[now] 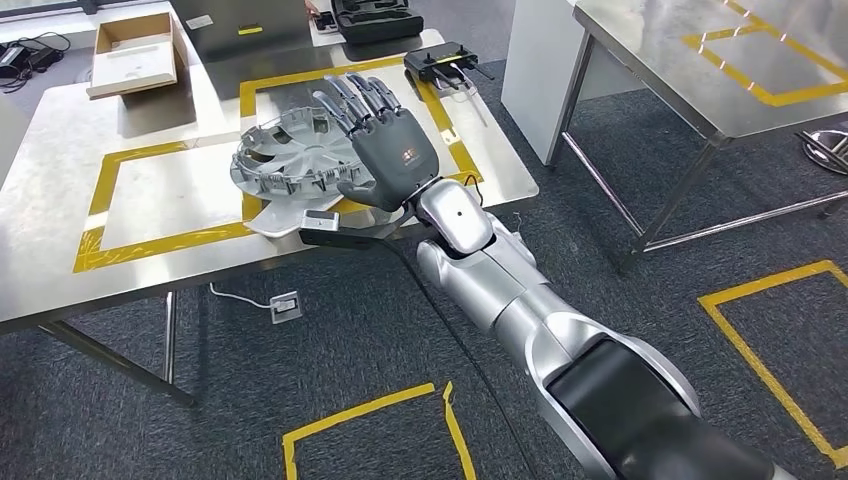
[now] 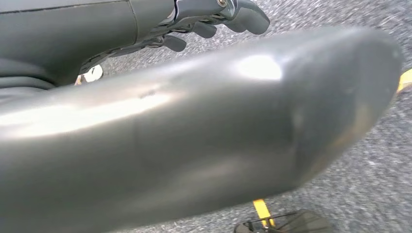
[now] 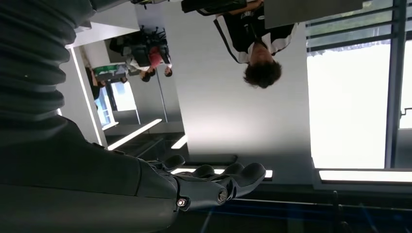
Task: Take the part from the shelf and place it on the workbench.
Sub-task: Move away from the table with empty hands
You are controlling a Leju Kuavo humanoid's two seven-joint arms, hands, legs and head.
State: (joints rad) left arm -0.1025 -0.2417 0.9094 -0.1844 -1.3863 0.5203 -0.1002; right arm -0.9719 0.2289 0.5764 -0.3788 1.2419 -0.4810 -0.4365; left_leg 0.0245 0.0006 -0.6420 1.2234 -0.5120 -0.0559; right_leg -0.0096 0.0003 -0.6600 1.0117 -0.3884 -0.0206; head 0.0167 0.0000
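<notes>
Part [image 1: 290, 155] lies flat near bench [image 1: 60, 270] front edge; right hand [image 1: 385, 140] spread empty above it, apparently released. Left hand [image 2: 214, 22] curled, empty.

Two steel tables [image 1: 60, 270] stand on dark grey carpet [image 1: 400, 330] (yellow tape squares), bright window [image 3: 347, 102] behind.

Head view looks down from high behind the right hand [image 1: 385, 140] — wrist views sit close (right one facing upward).
</notes>
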